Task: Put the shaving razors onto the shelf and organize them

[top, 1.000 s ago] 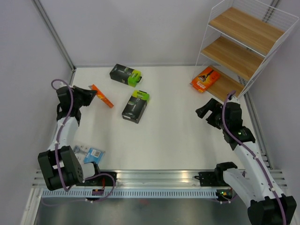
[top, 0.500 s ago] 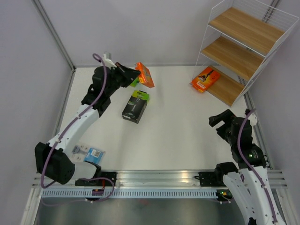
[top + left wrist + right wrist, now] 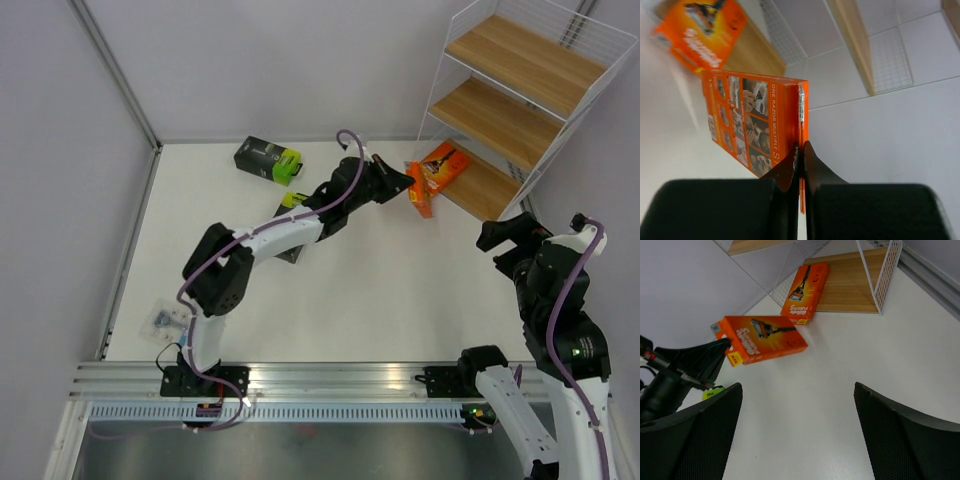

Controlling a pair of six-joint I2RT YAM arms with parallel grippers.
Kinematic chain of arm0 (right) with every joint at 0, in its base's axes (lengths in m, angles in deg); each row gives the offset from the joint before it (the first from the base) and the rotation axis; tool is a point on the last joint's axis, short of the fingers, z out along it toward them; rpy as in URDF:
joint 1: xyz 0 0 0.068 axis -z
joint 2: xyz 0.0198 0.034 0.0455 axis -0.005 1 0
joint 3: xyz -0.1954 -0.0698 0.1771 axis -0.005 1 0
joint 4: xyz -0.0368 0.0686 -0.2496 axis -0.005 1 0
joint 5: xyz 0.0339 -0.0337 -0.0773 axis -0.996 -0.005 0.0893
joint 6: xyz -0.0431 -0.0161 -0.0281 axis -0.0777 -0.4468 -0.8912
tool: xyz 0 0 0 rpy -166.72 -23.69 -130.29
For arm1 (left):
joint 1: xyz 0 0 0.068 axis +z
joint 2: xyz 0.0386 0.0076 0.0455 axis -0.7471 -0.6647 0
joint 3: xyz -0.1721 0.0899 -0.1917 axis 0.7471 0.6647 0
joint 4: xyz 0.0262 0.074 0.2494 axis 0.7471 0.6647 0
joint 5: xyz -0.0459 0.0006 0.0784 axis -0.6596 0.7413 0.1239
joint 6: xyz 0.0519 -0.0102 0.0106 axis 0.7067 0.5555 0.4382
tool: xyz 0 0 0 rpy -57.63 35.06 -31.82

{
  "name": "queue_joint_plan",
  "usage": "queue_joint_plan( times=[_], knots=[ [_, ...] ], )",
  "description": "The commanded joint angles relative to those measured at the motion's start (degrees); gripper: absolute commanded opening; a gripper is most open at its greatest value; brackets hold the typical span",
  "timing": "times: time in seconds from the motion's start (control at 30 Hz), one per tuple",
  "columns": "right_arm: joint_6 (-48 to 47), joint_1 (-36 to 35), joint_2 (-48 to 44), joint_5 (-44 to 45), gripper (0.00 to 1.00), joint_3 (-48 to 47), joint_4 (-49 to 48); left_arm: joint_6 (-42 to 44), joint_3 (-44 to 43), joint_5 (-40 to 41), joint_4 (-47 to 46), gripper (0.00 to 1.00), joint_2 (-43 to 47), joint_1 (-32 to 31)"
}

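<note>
The left jaws pinched the thin edge of a flat orange razor pack (image 3: 755, 120), holding it on edge in the air right of centre in the top view, just short of the shelf (image 3: 520, 122), probably to slide it onto the lowest board (image 3: 490, 188) beside the matching orange pack (image 3: 441, 165) lying there. Its face showed photo panels and white lettering; the right jaws hung spread wide and empty at the right edge, seemingly kept clear

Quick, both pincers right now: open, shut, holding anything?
Left pincer: shut on the edge of an orange pack.
Right pincer: open, empty.
</note>
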Motion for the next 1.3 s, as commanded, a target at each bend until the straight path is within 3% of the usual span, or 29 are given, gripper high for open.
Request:
queue_joint_plan(
  times=[0.0,0.3,0.47,0.63,0.8,0.93,1.07,1.27],
  knots=[
    [-3.6,-0.1,-0.3,1.1,0.98,-3.3,2.1,-8.0,-8.6,1.4,-13.3,0.02,-8.4,-2.0],
    [-6.7,-0.1,-1.4,2.5,0.98,-2.0,3.5,-12.9,-34.5,9.9,-14.4,0.02,-30.2,-7.6],
    [-8.6,-0.4,-1.4,4.6,0.98,-4.5,5.5,-15.4,-38.5,16.1,-16.9,0.02,-37.8,-7.7],
    [-8.1,-1.1,-1.8,4.6,0.98,-2.9,4.4,-18.8,-51.1,15.7,-11.0,0.02,-45.4,-7.8],
    [-7.5,-1.6,-0.7,3.0,0.98,-0.8,2.7,-25.1,-50.6,16.5,-5.6,0.02,-47.7,-9.1],
    [-7.0,-1.5,0.1,2.2,0.98,-1.0,2.8,-36.2,-45.8,22.8,-5.2,0.02,-47.5,-11.6],
    [-7.1,-1.5,2.1,1.8,0.98,-2.8,4.1,-36.0,-55.5,28.2,-6.3,0.02,-53.2,-13.5],
    [-6.0,-1.6,3.1,-0.3,0.98,-2.3,3.8,-40.2,-53.5,34.7,-3.8,0.02,-53.6,-15.2]
  ],
)
